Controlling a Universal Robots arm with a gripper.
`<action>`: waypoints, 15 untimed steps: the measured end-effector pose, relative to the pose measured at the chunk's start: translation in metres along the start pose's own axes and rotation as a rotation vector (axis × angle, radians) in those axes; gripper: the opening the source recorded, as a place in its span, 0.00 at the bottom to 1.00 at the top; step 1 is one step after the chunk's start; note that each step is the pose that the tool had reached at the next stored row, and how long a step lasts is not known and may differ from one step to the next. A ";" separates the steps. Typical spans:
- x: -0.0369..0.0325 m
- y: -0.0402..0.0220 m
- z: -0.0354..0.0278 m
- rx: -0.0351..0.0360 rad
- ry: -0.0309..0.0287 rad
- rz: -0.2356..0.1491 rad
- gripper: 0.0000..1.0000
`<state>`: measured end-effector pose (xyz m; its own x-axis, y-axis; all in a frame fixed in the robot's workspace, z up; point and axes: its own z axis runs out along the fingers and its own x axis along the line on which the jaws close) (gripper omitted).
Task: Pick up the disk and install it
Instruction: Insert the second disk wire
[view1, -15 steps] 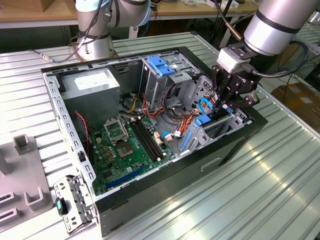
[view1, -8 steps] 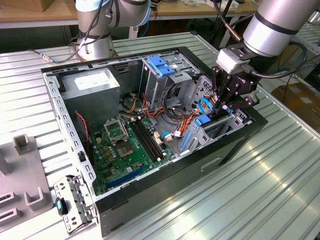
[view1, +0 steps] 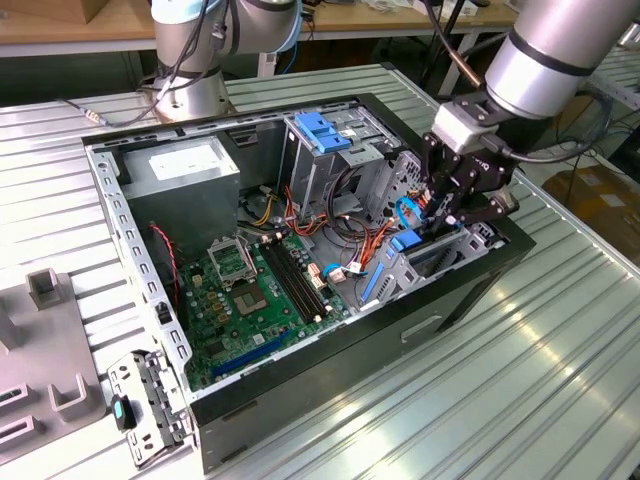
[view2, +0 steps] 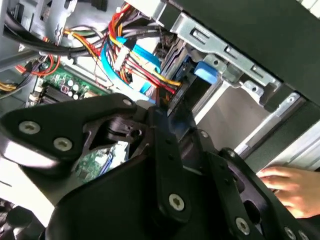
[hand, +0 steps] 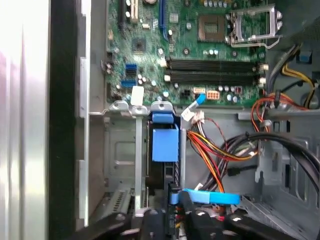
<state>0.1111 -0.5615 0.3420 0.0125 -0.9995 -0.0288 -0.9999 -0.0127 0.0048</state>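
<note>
Disk (hand: 165, 144) handling is judged stiff, fairly heavy and shock-sensitive, best gripped by its blue side rails. It is seen edge-on inside the drive bay (hand: 135, 150), just below the gripper (view1: 452, 207) (fingers almost closed). Cables (hand: 220, 150) and bay walls crowd it closely.

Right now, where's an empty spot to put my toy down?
The ribbed metal table is bare along the exterior view's right of the computer case. Inside it's crowded: cables, motherboard, and the gripper at the drive bay.
</note>
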 end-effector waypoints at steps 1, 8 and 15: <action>-0.0001 0.0000 -0.0032 -0.0001 0.0018 0.000 0.30; -0.0002 0.0001 -0.0071 0.0001 0.0013 0.000 0.22; 0.0001 0.0001 -0.0036 0.0000 0.0021 0.000 0.11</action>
<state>0.1111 -0.5618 0.3456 0.0125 -0.9996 -0.0267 -0.9999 -0.0126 0.0048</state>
